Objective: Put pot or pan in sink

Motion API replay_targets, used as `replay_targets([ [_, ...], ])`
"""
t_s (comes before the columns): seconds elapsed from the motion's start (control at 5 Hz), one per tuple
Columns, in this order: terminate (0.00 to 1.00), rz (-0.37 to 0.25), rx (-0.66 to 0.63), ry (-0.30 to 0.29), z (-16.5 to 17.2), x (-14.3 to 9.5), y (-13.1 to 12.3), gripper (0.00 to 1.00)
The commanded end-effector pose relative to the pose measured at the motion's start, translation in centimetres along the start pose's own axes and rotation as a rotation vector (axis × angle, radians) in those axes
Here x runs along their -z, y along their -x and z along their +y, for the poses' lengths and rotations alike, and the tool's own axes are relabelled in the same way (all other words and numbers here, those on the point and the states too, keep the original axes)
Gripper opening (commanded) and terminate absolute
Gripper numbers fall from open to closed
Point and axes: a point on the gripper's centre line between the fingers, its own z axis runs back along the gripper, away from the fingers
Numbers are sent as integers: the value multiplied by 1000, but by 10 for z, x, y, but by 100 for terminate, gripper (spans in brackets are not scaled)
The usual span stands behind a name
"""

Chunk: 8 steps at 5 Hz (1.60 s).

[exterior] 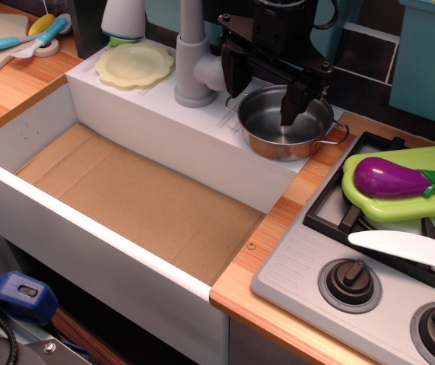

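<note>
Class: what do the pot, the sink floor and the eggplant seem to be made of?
Pot: polished metal, likely stainless steel; it mirrors the gripper above it.
Sink floor: matte brown cardboard, judging by its fold creases.
Eggplant: glossy purple, probably plastic; smooth with sharp highlights.

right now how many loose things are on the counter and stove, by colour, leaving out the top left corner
silver: 1, the pot
pale yellow: 1, the plate
green: 1, the cutting board
purple: 1, the eggplant
white: 1, the knife
total: 5
The sink holds none of them.
</note>
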Motion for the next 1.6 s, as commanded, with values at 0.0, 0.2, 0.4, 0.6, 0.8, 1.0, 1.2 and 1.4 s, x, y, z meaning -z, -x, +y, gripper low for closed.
replay_targets([
  [0.0, 0, 0, 0, 0, 0, 0, 0, 100],
  [0.2, 0, -19, 127, 26, -1, 2, -5, 100],
  [0.4, 0, -50, 271, 39, -4, 12, -10, 100],
  [0.6, 0, -62, 344, 54, -6, 27, -10, 100],
  [0.8, 0, -101, 398, 32, -12, 42, -10, 100],
  [1.0, 0, -137, 431, 58, -15, 53, -11, 100],
  [1.2, 0, -184, 463, 46, -19, 59, -17, 100],
  [1.4, 0, -172, 445, 44, -25, 54, -29, 100],
])
